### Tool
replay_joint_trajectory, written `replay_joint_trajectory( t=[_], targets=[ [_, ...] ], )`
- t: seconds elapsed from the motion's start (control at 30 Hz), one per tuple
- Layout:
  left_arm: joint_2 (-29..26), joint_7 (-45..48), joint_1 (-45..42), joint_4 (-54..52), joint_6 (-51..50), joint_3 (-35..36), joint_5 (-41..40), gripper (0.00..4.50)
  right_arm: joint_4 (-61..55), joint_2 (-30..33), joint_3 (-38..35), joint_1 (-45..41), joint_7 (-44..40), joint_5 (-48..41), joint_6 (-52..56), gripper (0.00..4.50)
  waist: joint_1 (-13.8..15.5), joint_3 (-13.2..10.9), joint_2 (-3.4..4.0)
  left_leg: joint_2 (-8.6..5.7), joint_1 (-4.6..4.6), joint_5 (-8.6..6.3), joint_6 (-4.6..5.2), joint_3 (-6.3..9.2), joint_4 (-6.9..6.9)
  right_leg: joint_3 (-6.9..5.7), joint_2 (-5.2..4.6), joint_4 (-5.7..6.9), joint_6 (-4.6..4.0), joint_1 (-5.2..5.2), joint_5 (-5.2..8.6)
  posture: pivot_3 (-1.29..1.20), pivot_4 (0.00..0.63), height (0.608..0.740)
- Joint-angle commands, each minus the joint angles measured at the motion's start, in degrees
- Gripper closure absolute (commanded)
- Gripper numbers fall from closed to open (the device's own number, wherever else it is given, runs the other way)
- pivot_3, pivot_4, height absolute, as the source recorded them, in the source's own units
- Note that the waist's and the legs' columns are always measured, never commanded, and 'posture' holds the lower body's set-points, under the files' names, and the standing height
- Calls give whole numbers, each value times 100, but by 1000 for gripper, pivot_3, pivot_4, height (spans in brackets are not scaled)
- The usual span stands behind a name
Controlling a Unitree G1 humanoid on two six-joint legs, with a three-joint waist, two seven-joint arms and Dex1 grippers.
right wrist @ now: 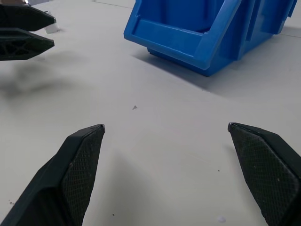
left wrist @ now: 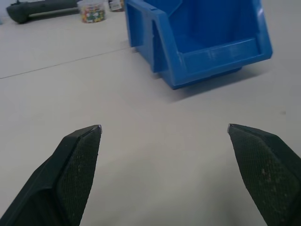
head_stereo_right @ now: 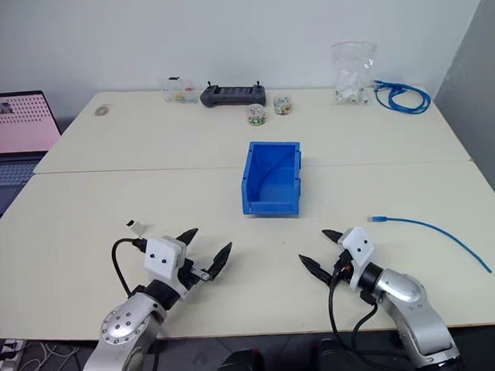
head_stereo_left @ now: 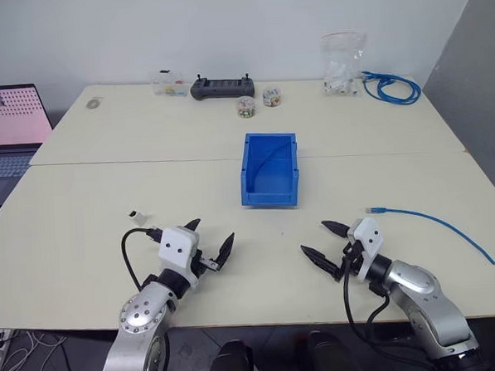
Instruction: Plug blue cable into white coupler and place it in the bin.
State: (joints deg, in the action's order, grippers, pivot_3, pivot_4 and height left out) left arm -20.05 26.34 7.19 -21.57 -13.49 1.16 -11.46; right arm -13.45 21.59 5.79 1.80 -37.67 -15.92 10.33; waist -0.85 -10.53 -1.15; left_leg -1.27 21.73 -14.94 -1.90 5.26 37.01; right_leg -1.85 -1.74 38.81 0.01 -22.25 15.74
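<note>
Overall scene: a pale counter (head_stereo_left: 106, 184) seen from above, with two robot arms reaching in from the near edge.
Left tool (head_stereo_left: 211, 241): hovers low over the near left part of the counter, black fingers spread wide, nothing between them.
Right tool (head_stereo_left: 327, 246): hovers low over the near right part of the counter, fingers also spread wide and empty, angled toward the left tool.
Bin (head_stereo_left: 271, 169): bright blue, open-topped, at the middle of the counter, at about 12 o'clock from the gap between the two tools, well apart from both.
Blue cable (head_stereo_left: 436, 220): a thin single strand lying flat on the counter at about 2 o'clock from the right tool, its clear plug end nearest that tool, the rest trailing toward the right edge.
White coupler (head_stereo_left: 138, 215): a tiny white block on the counter at about 11 o'clock from the left tool, near it but not touching.
Far edge: a black controller (head_stereo_left: 222, 88), small jars of coloured bits (head_stereo_left: 246, 107), a clear plastic bag (head_stereo_left: 343, 64) and a coiled bundle of blue cables (head_stereo_left: 390, 86).
Far left: an open laptop (head_stereo_left: 10, 123) beside the counter.
</note>
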Motion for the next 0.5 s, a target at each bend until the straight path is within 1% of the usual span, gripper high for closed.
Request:
replay_joint_trajectory(
  t=[0.03, 0.13, 0.23, 0.37, 0.43, 0.5],
  targets=[
    [-88, 364, -196, -101, -10, 1, -350, 0, -476, 49, -127, 35, -49, -176, -36, 40, 1, 0, 0, 0, 0, 0, 0, 0, 0, 0, 0, 0, 0, 0, 0, 0, 150, 740],
    [-370, 1014, -816, -385, -404, -390, -682, 0, -1133, 472, -730, 61, -44, -620, 465, 40, 47, -4, 5, -1, 5, 0, 0, 1, 1, -1, 0, -2, 0, -2, 0, 0, 150, 740],
    [-539, 1262, -1289, -434, -737, -637, -767, 0, -1289, 1031, -1235, 64, -210, -912, 934, 40, 84, -4, 5, -3, 7, 0, 0, -4, 3, 0, 1, -9, 1, 1, -1, 0, 150, 740],
    [-735, 1636, -1835, -494, -1163, -885, -991, 0, -750, 2080, -1688, -98, -698, -953, 1464, 40, 69, -3, 4, -3, 7, -1, 1, -26, -1, 4, 3, -22, 4, 3, -2, 0, 150, 740],
    [-783, 1721, -2048, -499, -1292, -985, -1015, 0, -226, 2605, -1622, -273, -1044, -720, 1454, 40, 60, -4, 2, 1, 5, -1, 2, -43, -2, 11, 4, -20, 4, 1, -2, 0, 150, 740],
    [-844, 1832, -2214, -469, -1356, -1113, -965, 0, 413, 2957, -1466, -565, -1363, -529, 1352, 40, 50, -5, 1, 4, 0, -1, 2, -52, -1, 15, 9, -19, 4, 2, -2, 0, 150, 740]
  ],
)
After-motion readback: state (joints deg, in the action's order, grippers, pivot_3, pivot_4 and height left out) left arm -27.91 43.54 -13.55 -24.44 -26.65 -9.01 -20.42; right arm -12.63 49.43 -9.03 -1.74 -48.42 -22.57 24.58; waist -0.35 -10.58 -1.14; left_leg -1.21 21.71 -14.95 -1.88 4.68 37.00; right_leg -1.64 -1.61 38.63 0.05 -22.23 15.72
